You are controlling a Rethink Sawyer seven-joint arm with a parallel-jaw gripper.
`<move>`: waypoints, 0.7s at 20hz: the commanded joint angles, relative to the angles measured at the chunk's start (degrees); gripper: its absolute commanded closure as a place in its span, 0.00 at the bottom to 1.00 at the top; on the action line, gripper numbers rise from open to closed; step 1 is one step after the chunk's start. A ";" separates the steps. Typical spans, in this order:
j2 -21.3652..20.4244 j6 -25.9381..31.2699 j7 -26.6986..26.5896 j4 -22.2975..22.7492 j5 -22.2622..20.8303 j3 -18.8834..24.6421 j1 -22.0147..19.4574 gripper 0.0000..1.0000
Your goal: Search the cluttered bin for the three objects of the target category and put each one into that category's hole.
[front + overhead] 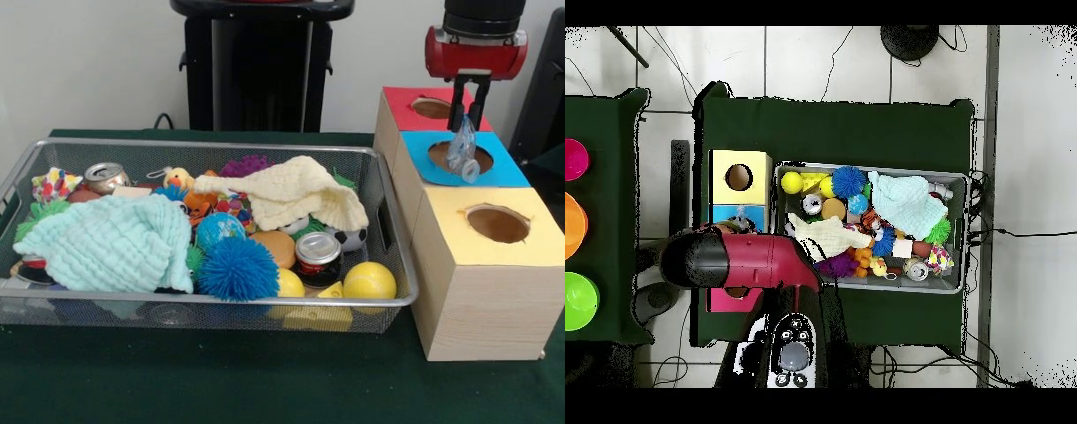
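The plastic item [462,152], a wrinkly see-through piece with a faint blue tint, hangs from the gripper [468,117] right over the blue hole [459,157], its lower end level with the opening and seeming to overlap the hole's right part. The fingers are closed narrowly on its top, pinching it. The main risk, as I judge it, is the drop: the piece dangles slightly toward the hole's right rim, so on release it could catch on the blue card surround and sit there instead of falling through; being light and crumpled, it might also cling to a finger. The red hole [431,108] lies just behind and the yellow hole [498,223] just in front, so any drift forward or back could put it in the wrong box. Above the boxes the room looks open; nothing stands near the gripper. The bin [388,208] sits just beside the boxes, to the left in the front view, packed with balls, cans and two cloths, and many other items show in it, and more may lie buried.
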 commanded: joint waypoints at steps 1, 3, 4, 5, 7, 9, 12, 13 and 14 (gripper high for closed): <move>3.32 0.89 6.16 0.96 -2.30 0.18 -3.34 1.00; 3.17 0.87 6.08 0.95 -2.46 -0.05 -3.43 1.00; 2.66 0.71 6.36 1.21 -2.43 -0.36 -3.29 1.00; 2.64 0.12 6.39 1.41 -2.42 -0.34 -3.49 1.00; 2.64 -0.40 6.14 1.22 -2.34 -0.15 -4.09 1.00; 2.57 -0.19 6.13 1.10 -2.40 -0.33 -4.14 1.00; 2.30 -0.17 6.21 1.60 -2.29 -0.33 -4.37 1.00; 2.24 -0.09 6.11 1.78 -2.26 -0.24 -4.49 1.00; 2.42 0.31 5.91 1.28 -2.42 -0.33 -4.51 1.00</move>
